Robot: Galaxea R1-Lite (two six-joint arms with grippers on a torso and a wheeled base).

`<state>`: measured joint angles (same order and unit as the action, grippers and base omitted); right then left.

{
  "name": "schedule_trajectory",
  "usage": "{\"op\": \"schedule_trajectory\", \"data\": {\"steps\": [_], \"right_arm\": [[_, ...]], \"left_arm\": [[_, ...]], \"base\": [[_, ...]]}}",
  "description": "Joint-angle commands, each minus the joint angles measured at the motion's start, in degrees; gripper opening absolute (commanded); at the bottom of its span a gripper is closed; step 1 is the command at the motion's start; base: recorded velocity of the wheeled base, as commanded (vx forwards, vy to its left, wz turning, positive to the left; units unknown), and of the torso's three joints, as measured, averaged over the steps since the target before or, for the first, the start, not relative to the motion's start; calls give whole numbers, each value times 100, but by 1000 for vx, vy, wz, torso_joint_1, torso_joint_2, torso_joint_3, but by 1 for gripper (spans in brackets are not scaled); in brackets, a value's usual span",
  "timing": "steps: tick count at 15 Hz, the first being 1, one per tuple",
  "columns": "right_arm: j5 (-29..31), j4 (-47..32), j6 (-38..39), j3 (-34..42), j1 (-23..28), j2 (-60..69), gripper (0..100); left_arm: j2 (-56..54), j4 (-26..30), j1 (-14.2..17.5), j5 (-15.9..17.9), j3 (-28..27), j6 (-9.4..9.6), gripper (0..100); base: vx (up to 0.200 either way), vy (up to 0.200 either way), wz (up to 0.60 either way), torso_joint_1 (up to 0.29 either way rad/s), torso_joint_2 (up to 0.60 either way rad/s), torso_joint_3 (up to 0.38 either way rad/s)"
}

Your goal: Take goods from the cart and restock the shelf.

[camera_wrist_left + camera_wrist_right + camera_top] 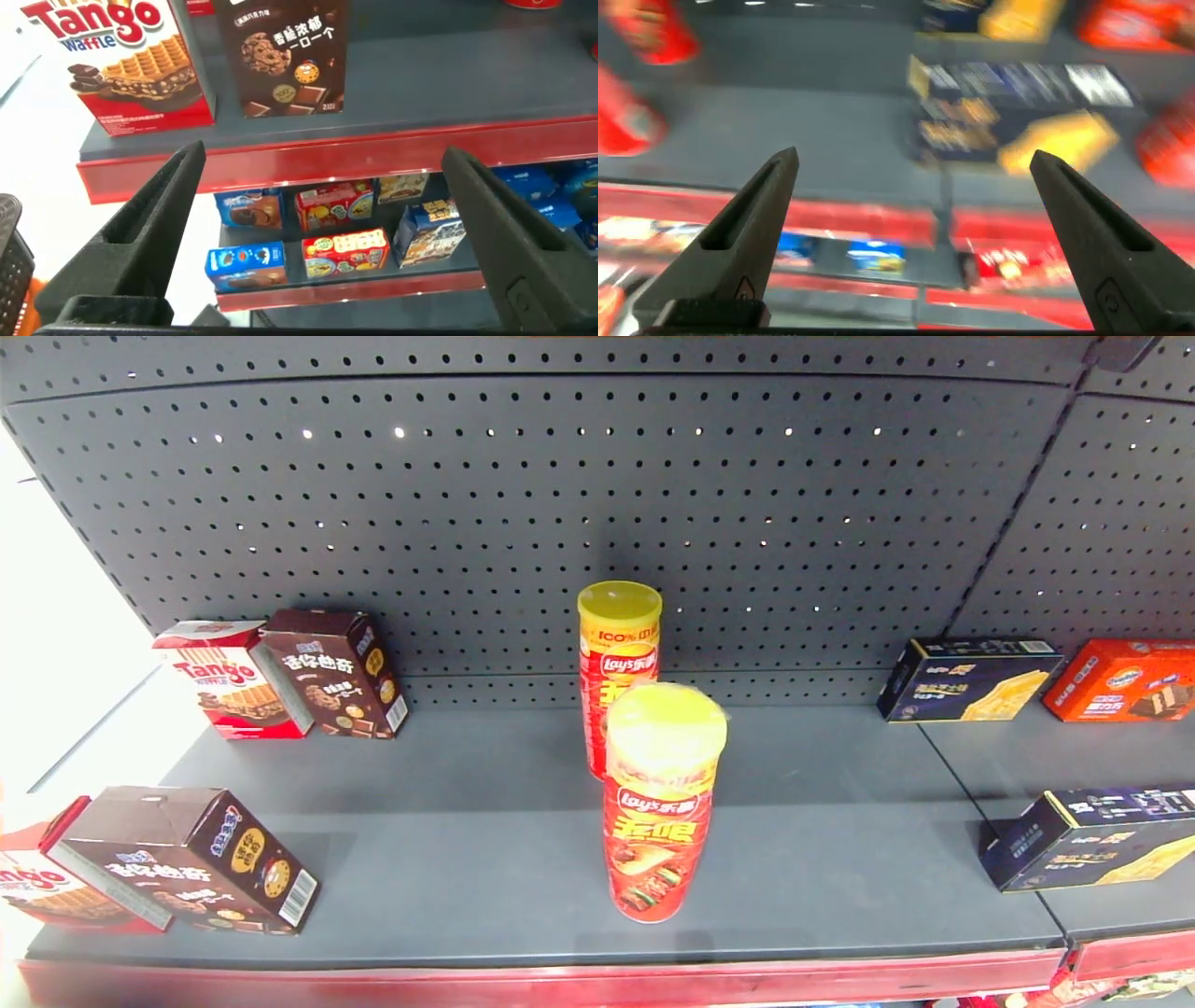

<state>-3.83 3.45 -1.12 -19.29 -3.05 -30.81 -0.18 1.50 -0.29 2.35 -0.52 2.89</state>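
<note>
Two red chip cans with yellow lids stand upright on the dark grey shelf [467,840]: one near the front [659,803], one behind it [618,663]. My left gripper [322,229] is open and holds nothing; it faces the shelf's red front edge [308,159], below the wafer box [126,56] and the brown cookie box [280,51]. My right gripper [915,233] is open too, with nothing between its fingers, in front of a dark blue cracker box [1018,112] on the shelf.
Wafer and cookie boxes stand at the shelf's left, front [187,859] and back [327,672]. Dark blue boxes [966,677] and an orange box [1120,679] sit on the right. A lower shelf [346,243] holds more snack boxes. Pegboard [560,523] backs the shelf.
</note>
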Motion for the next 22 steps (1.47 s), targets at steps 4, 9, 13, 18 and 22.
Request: {"op": "schedule_trajectory", "data": {"steps": [4, 9, 13, 18, 22], "right_arm": [[-127, 147, -494, -1403, -1901, -2870, 100], [-162, 279, -494, -1613, -2657, -3713, 100], [-206, 551, -494, -1983, -3351, -4390, 100], [-646, 701, -486, -2237, -4037, -4830, 100], [-654, 885, -486, -2387, -4248, -5225, 100]], "left_arm": [[18, -1, -6, 11, -9, -8, 100], [18, -1, -6, 11, 0, -25, 100], [18, -1, -6, 11, 0, -34, 100], [18, -1, -6, 20, -9, -96, 100], [18, -1, -6, 20, -9, -113, 100]], "base": [[0, 0, 0, 0, 0, 0], [0, 0, 0, 0, 0, 0], [0, 0, 0, 0, 0, 0], [0, 0, 0, 0, 0, 0], [0, 0, 0, 0, 0, 0]]}}
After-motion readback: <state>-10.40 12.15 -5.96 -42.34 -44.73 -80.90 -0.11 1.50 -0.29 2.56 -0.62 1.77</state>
